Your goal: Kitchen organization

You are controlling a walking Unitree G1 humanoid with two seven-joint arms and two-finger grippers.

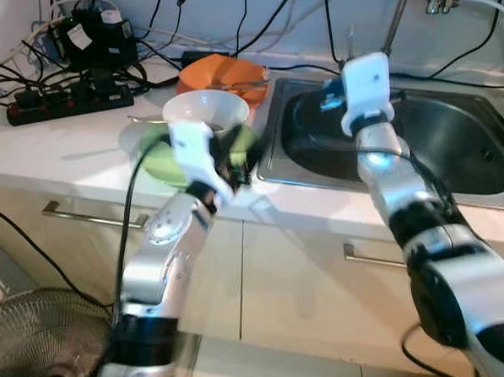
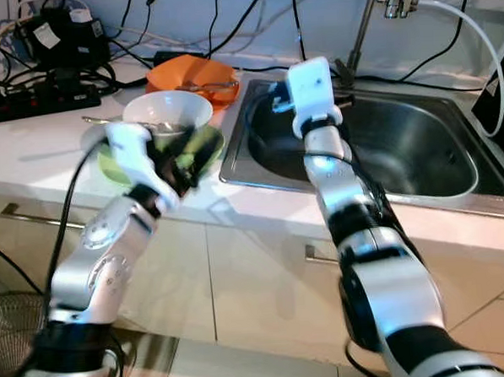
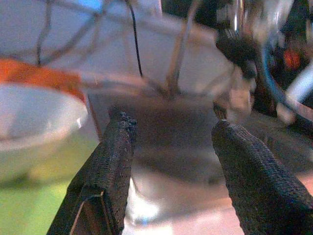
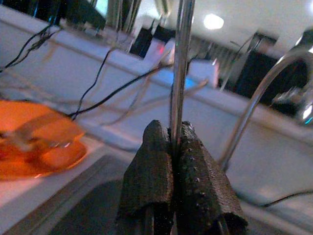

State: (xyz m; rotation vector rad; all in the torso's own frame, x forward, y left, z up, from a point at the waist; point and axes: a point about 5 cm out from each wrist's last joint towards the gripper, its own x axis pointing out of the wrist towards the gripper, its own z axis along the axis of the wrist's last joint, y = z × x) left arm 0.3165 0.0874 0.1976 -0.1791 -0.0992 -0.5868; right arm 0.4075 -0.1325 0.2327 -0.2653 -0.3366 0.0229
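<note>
I see a black power strip (image 1: 70,102) on the white countertop (image 1: 55,148), then a white ceramic bowl (image 1: 206,111) on a green plate (image 1: 162,164), my left gripper (image 3: 171,147) spread open and empty beside it. An orange plate (image 1: 225,72) sits behind. Over the steel sink (image 1: 453,144), my right gripper (image 4: 176,147) pinches a thin metal utensil handle (image 4: 181,63).

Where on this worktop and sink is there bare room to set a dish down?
Free: the white worktop between the black power strip and the green plate; the steel sink's right half. Crowded: the white bowl and orange plate by the sink.
</note>
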